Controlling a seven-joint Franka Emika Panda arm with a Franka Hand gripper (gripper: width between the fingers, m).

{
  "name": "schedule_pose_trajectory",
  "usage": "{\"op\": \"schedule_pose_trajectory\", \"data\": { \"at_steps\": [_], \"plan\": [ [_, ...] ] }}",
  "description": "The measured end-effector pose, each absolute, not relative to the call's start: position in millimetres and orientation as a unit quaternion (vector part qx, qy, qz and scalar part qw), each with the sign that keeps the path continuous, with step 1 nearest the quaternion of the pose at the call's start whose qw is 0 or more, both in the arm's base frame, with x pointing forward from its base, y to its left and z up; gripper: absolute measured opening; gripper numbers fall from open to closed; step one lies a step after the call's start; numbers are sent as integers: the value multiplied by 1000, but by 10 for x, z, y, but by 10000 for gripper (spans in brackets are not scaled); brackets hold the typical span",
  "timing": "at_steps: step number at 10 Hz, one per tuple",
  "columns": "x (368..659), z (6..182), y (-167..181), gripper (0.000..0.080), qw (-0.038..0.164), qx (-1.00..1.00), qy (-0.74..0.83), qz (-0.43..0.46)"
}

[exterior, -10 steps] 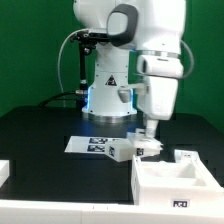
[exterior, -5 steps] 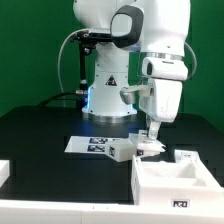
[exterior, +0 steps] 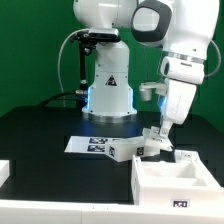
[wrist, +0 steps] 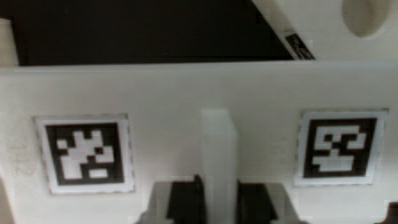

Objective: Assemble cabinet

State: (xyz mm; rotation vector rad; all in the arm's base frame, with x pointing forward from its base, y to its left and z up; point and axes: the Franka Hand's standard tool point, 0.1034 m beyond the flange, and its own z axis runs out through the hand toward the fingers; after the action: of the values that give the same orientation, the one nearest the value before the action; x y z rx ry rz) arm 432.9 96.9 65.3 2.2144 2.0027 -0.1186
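Observation:
My gripper (exterior: 156,136) reaches down just behind the open white cabinet box (exterior: 176,181) at the front of the exterior view's right. It is shut on a white cabinet panel (exterior: 150,146) that rests low over the table. In the wrist view the panel (wrist: 196,95) fills the picture, with two black-and-white tags and a raised middle rib. My gripper (wrist: 217,205) has its dark fingers (wrist: 178,202) pressed on either side of that rib. A small white block (exterior: 122,151) lies just to the exterior view's left of the panel.
The marker board (exterior: 92,144) lies flat in front of the robot base (exterior: 108,100). Another small white part (exterior: 187,157) sits behind the box. A white piece (exterior: 4,172) shows at the exterior view's left edge.
The arm's upper part and wrist have swung toward the exterior view's right. The gripper stays low on the panel, which has shifted slightly right.

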Motion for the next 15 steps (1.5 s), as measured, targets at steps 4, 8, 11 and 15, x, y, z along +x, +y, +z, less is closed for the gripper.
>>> {"op": "schedule_pose_trajectory", "data": {
  "at_steps": [4, 8, 11, 15],
  "plan": [
    [4548, 680, 1126, 64, 101, 703, 700, -68],
    [4613, 640, 1060, 64, 90, 688, 715, -83],
    [4550, 656, 1199, 64, 97, 699, 701, -101],
    [4627, 649, 1276, 64, 100, 697, 703, -101]
  ]
}}
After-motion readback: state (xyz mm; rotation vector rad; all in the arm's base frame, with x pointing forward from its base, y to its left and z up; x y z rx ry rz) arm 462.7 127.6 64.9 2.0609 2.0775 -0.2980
